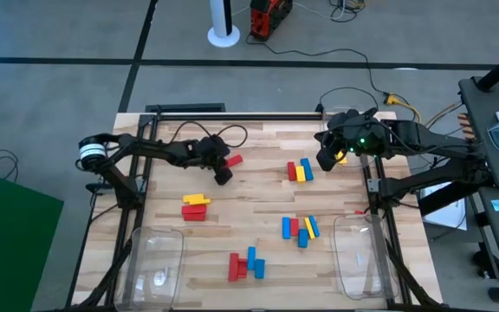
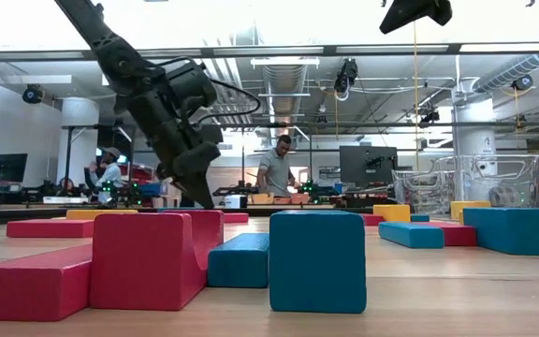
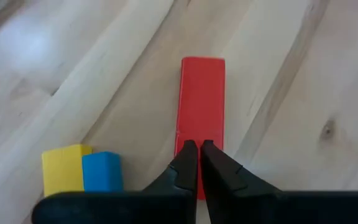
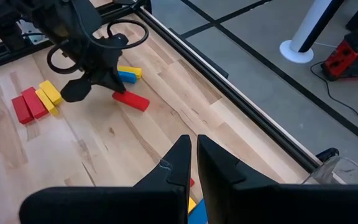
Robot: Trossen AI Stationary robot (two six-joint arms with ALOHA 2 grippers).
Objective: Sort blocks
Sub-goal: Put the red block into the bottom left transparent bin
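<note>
The left gripper (image 1: 224, 176), jaws closed and holding nothing, is hovering toward the table's (image 1: 258, 217) far edge just beside a lone red block (image 3: 200, 112). The right gripper (image 1: 327, 161), jaws likewise closed and empty, is hanging near the far right corner. The remaining blocks (image 1: 300, 229) are lying in small clusters across the middle and near parts of the table.

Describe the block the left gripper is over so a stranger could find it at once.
On the wooden table, go to the far left part, where the left gripper hangs. Just beyond its tip lies a red block, flat and alone on the wood. Its nearest neighbours, a yellow block and a blue block, touch each other; it touches nothing.
</note>
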